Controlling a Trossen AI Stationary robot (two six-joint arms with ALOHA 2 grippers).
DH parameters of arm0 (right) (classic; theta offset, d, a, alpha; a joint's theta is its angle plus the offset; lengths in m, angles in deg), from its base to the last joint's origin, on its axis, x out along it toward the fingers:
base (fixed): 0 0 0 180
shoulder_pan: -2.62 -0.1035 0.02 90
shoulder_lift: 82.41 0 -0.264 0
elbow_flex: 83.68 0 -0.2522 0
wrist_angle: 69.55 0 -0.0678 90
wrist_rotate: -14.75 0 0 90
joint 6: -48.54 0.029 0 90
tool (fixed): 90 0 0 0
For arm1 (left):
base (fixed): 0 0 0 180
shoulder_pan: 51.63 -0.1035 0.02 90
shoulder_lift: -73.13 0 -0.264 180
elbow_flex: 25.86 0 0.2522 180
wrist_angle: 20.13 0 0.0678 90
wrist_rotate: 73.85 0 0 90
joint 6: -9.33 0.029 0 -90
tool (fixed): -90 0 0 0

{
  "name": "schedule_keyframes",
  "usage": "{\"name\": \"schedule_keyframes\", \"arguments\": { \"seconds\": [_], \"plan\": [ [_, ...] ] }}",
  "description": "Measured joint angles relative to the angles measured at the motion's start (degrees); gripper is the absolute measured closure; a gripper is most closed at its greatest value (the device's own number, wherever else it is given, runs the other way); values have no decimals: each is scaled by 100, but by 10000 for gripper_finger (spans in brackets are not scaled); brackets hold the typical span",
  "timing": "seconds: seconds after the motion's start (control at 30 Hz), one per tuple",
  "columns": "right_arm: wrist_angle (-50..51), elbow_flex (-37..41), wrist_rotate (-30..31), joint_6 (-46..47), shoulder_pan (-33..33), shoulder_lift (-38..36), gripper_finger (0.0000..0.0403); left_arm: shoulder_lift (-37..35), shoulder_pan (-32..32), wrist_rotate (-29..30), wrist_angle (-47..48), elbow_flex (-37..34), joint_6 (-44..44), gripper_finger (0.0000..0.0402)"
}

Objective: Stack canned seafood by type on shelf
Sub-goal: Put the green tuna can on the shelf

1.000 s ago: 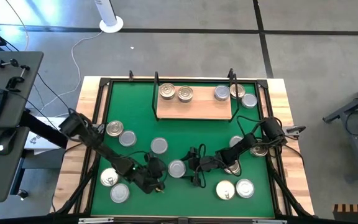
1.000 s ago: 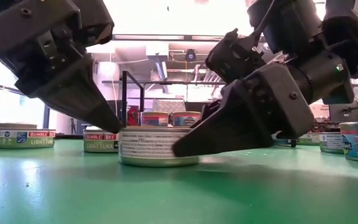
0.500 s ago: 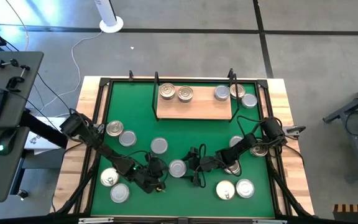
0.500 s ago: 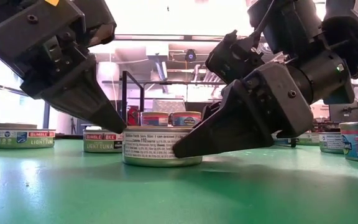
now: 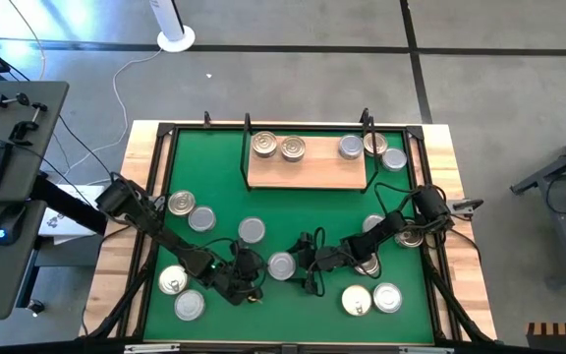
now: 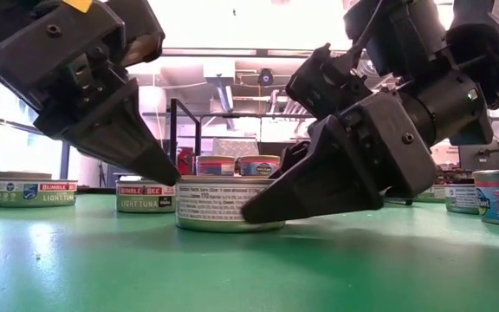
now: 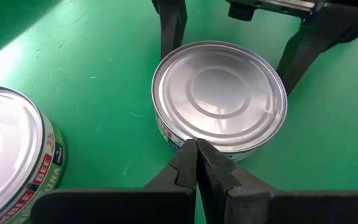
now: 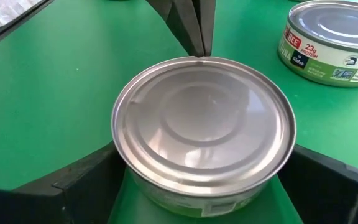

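A silver-lidded tuna can (image 5: 280, 265) sits flat on the green mat (image 5: 303, 211) near the middle of the table's near half, caught between both arms. The right gripper (image 8: 207, 186) has its fingers spread wide, one on each side of this can, with the can's wall set between them in the right wrist view; whether the pads actually press the metal cannot be told. The left gripper (image 7: 196, 163) has its two fingers pressed together into a single point, and that tip touches the can's rim on the side opposite the right arm. In the low view the can stands upright on the mat with a white label of small print facing the camera, the left gripper's closed tip at one edge and a right finger (image 6: 319, 186) at the other. The shelf (image 5: 307, 169), a tan wooden board with black uprights, lies at the far side of the mat and carries two gold-lidded cans (image 5: 278, 147) side by side at its left end and a silver-lidded can (image 5: 351, 147) near its right end. Another silver can (image 5: 394, 159) rests on the mat just beside the shelf's right end. More tuna cans lie scattered over the mat on both sides, some with green Bumble Bee labels (image 8: 328, 43).
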Motion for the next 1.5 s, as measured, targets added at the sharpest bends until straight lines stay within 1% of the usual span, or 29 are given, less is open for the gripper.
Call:
{"name": "schedule_keyframes", "arguments": {
  "seconds": [0.23, 0.67, 0.8, 1.03, 1.3, 1.4, 1.5],
  "plan": [
    [85, -11, -12, -152, 15, 2, 8, 1, -4, 21, -80, 0, 1, 402],
    [0, -11, -8, -144, 7, 0, 8, 1, -42, 31, -103, 0, 14, 402],
    [51, -11, -25, -149, 7, 0, 8, 1, -52, 48, -120, 0, 158, 402],
    [206, -11, 16, -106, -27, -19, 10, 6, -66, 96, -159, 0, 162, 402],
    [368, -31, 266, 13, -178, -26, 13, 14, -74, 262, -193, 0, 165, 402],
    [382, -42, 570, 71, -257, -28, 13, 32, -109, 470, -199, 0, 165, 402],
    [489, -66, 752, 53, -335, -111, 13, 43, -154, 602, -295, 8, 214, 401]
  ]
}}
